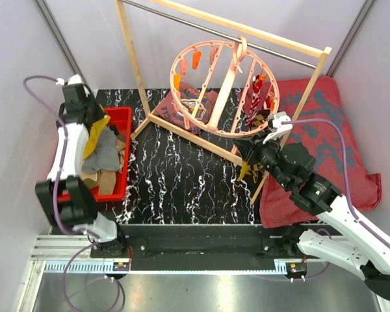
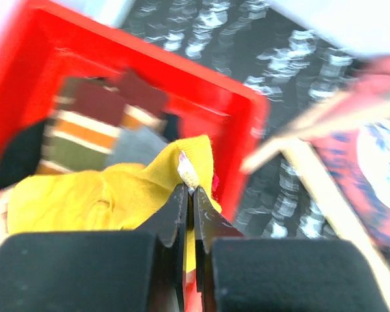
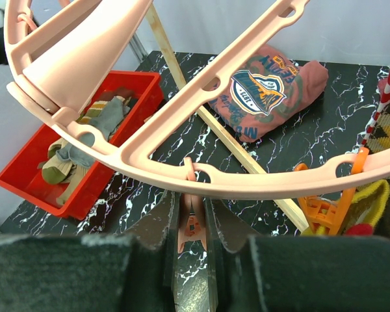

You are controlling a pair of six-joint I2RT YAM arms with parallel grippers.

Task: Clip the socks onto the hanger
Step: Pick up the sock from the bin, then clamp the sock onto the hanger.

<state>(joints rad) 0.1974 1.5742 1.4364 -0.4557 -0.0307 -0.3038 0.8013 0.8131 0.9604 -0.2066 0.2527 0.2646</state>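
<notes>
1. grey walls close round a black marbled table [image 1: 182, 175] in the top view. the hanger [image 1: 225, 97] hangs by its hook from the wooden frame rack [image 1: 133, 71], which leaves its rim clips reachable from below. a red-white striped sock [image 1: 257, 97] is already clipped on. the left gripper [image 1: 99, 127] is over the red bin [image 1: 120, 117], and the right gripper [image 1: 247, 153] reaches up to the ring's near rim. a dark-red cloth [image 1: 325, 123] lies under the right arm
2. left wrist view, blurred: the fingers are pressed together, pinching a fold of the mustard yellow sock [image 2: 104, 195] above the bin, probably to carry it to the ring. a banded sock [image 2: 84, 130] and a grey sock [image 2: 140, 144] lie in the bin
3. right wrist view: the fingers close on a pink clip [image 3: 192, 227] under the rim, squeezing it, i judge, to open it for a sock. an orange clip [image 3: 325, 208] hangs near. the folded t-shirt [image 3: 266, 91] bears a crest whose lettering i cannot read
</notes>
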